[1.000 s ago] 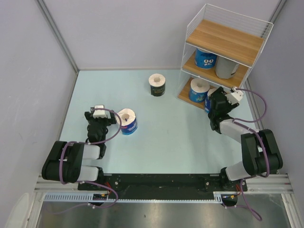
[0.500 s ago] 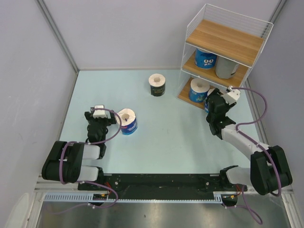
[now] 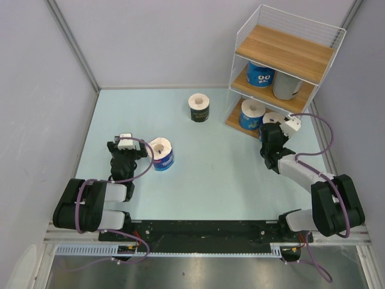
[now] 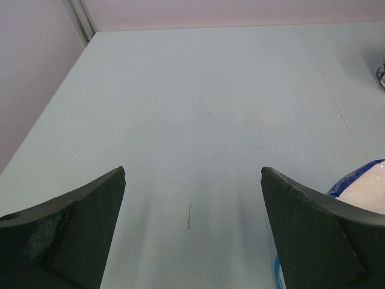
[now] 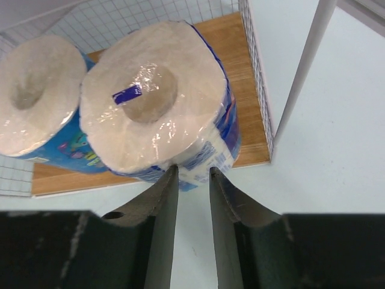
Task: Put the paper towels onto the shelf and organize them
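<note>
Overall, the table [image 3: 198, 180] is boxed by walls on three sides, and the shelf [image 3: 289, 54] fills its far right corner. The shelf carries the middle-tier blue roll [image 3: 260, 73] and grey roll [image 3: 286, 86] above, and the rear blue roll [image 5: 39, 96] touching the front blue roll [image 5: 156, 102] on the bottom board, the latter at the board's near edge beside the wire side panel [image 5: 255, 78]. The right gripper [image 5: 190, 171] is clenched on nothing, tips at that roll's lower edge, while the left gripper [image 4: 192, 174] is spread wide and empty, the loose blue roll [image 3: 162, 154] just beside its right finger and the black roll [image 3: 198, 108] well apart from both.
</note>
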